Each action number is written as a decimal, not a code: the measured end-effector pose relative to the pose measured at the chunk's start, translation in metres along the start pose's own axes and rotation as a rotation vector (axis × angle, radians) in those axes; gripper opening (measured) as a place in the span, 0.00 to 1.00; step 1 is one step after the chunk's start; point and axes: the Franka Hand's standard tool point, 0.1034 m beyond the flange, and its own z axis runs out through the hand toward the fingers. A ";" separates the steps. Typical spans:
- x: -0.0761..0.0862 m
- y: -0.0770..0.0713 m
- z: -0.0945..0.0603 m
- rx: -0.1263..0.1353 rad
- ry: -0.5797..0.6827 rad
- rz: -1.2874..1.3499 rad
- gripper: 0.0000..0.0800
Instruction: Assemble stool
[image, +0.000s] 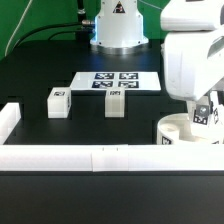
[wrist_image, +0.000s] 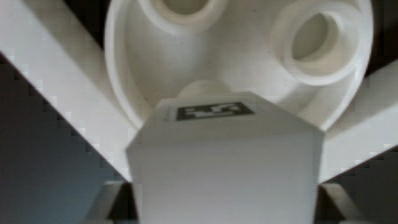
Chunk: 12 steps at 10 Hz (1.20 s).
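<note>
- logged the arm (image: 190, 50) reaching down at the exterior view's right, over the near side of the black worktop (image: 40, 75).
- found the jaws drawn in narrow and clamped on the held leg block (image: 205, 114), its tag turned toward the exterior camera.
- same held leg block (wrist_image: 222, 165) seen in the wrist view filling the middle, with its tag (wrist_image: 214, 110) near the far end, toward the seat.
- located the seat (image: 172, 133) on the worktop at the exterior view's right, just beside the near rail (image: 90, 157); contact with that rail not resolvable.
- noted the held leg block over the right part of the seat; cannot tell whether touching or just above.
- in the wrist view, seat (wrist_image: 249, 70) directly behind the held leg block, showing one round hole (wrist_image: 320, 38) and part of a second hole (wrist_image: 183, 10).
- counted two more blocks standing loose on the worktop: left leg block (image: 57, 102) toward the exterior view's left, middle leg block (image: 115, 103) near the centre.
- both well apart from each other and from the seat, each with a tag on top.
- marker board (image: 118, 80) lying flat farther back, just beyond the middle leg block, several tags face up.
- left rail (image: 8, 120) along the exterior view's left edge, running toward the near rail at the near left corner.
- robot base (image: 118, 25) at the far side, behind the marker board.
</note>
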 end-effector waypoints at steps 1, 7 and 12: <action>0.000 0.000 0.000 0.000 0.000 0.075 0.42; 0.004 0.007 0.001 0.015 0.035 0.689 0.43; 0.001 0.008 0.001 0.049 0.037 1.208 0.43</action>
